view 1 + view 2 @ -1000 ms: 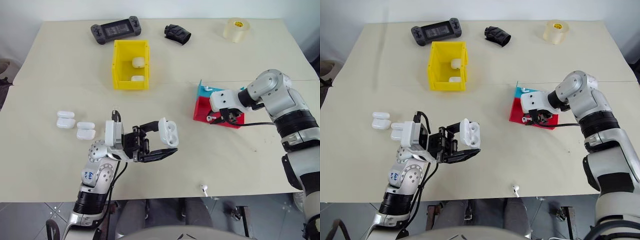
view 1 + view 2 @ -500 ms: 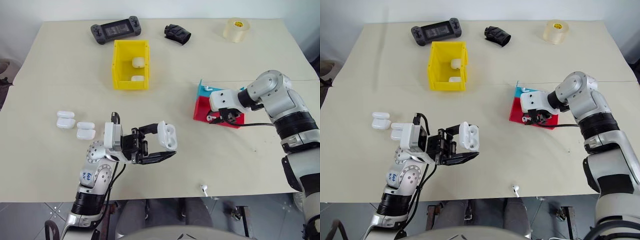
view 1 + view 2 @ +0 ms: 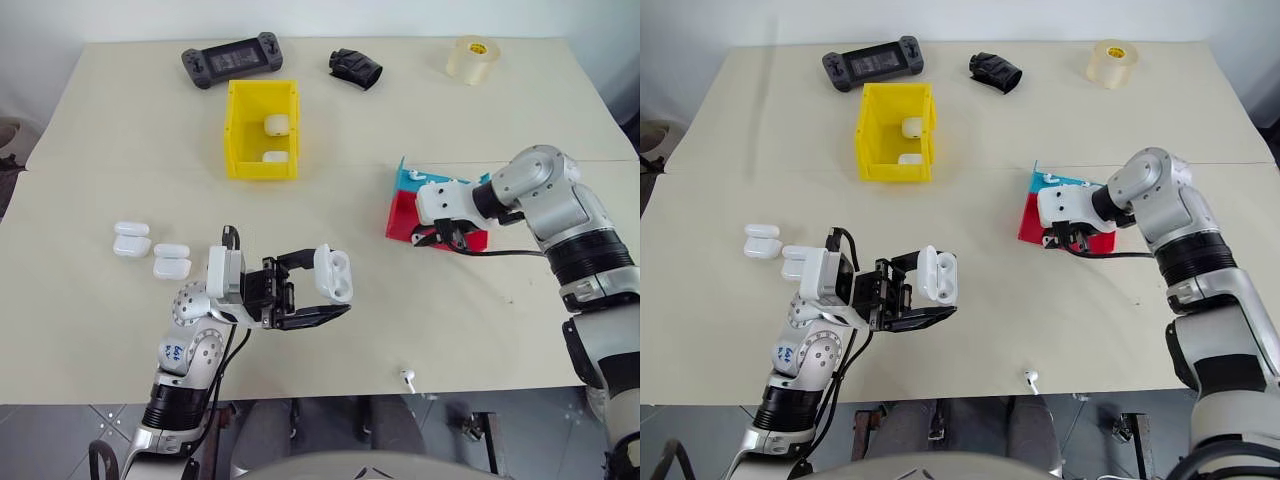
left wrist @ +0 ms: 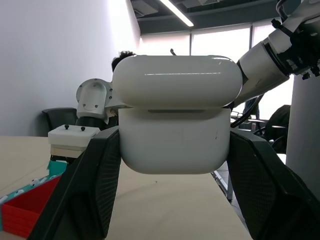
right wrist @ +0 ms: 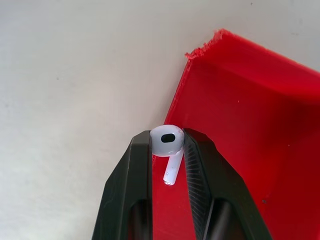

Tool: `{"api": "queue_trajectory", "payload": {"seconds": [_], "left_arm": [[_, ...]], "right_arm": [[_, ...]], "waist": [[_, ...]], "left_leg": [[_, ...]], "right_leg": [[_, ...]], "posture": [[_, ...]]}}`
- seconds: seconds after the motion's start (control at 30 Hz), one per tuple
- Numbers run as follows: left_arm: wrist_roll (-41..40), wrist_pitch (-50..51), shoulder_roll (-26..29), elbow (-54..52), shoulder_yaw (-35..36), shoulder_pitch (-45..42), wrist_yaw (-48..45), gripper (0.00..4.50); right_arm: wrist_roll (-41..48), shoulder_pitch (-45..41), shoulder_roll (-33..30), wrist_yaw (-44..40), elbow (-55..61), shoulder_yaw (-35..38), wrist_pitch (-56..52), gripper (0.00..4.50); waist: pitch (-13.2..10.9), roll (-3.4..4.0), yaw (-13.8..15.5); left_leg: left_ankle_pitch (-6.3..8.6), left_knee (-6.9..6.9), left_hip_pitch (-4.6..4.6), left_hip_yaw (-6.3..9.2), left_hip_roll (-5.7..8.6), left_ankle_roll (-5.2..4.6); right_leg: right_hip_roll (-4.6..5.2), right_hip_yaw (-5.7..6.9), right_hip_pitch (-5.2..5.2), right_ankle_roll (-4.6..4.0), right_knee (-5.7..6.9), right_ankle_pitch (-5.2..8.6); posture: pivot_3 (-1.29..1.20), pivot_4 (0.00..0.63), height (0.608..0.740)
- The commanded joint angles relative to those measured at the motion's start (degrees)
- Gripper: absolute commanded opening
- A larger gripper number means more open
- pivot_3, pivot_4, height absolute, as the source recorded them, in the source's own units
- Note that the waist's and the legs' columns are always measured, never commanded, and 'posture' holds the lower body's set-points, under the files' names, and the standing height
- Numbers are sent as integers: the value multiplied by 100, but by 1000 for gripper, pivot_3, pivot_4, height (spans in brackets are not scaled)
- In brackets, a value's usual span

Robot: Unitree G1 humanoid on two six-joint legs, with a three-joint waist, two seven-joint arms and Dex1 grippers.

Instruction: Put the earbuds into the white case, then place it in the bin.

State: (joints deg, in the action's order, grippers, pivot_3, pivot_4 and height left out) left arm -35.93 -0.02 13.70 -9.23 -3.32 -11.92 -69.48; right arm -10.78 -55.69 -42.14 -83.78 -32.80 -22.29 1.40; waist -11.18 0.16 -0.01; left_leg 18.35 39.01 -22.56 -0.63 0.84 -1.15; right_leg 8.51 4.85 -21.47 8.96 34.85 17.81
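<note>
Against the earlier frame, the right gripper (image 5: 167,150) has narrowed, now pinching a tiny glossy white earbud (image 5: 167,142) above the shallow red plastic tray (image 3: 408,218). Left gripper (image 4: 175,145) stays clamped on the open glossy white case (image 3: 333,273).

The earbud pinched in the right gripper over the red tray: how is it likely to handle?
The earbud looks glossy and rounded, so it probably slips easily between the right gripper fingers. It is tiny, so likely very light. Pinched at the bulb with its stem hanging free, it may pivot or drop back into the red tray.
</note>
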Motion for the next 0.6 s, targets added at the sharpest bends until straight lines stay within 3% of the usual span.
{"api": "queue_trajectory", "payload": {"seconds": [0.03, 0.17, 0.3, 0.4, 0.5, 0.6], "left_arm": [[-95, -119, -4, -29, 38, 73, -43, 2928], [-142, -121, 24, -4, 75, 110, -85, 2928], [-215, -56, -12, 87, 112, 63, -79, 2928], [-247, -15, -9, 143, 101, 36, -129, 2928], [-312, 9, -58, 304, 96, -48, -259, 2928], [-319, 61, -85, 446, 77, -193, -341, 2928]], "right_arm": [[524, 187, -209, -101, 784, 521, -485, 512], [1384, 714, -417, -237, 2037, 1157, -1327, 512], [2690, 1750, -398, 206, 3525, 2255, -2501, 512], [3485, 2336, -105, 819, 4380, 2879, -3144, 512], [4579, 2946, 602, 1756, 5379, 3550, -3649, 512], [5311, 3360, 1304, 2697, 6102, 3775, -3858, 512]], "waist": [[0, 0, 4], [-3, 4, 14], [-3, 4, 80], [-3, 4, 127], [-2, 4, 137], [-2, 4, 136]], "left_leg": [[0, 0, 0, -1, 0, 0], [0, 0, -3, 4, -6, 0], [1, 1, -2, 10, -8, 1], [1, 5, -1, 7, -8, 2], [3, 4, 3, 6, -9, 5], [4, 2, 3, 4, -8, 5]], "right_leg": [[0, 0, 0, 0, -1, 0], [2, 2, -1, 0, 0, 0], [2, 9, 5, 0, -1, 0], [4, 6, 6, -1, -1, -1], [2, 5, 6, -1, 3, -1], [3, 1, 4, -1, 6, -1]], "posture": [[0, 150, 740], [0, 150, 740], [0, 150, 740], [0, 150, 740], [0, 150, 740], [0, 150, 740]]}}
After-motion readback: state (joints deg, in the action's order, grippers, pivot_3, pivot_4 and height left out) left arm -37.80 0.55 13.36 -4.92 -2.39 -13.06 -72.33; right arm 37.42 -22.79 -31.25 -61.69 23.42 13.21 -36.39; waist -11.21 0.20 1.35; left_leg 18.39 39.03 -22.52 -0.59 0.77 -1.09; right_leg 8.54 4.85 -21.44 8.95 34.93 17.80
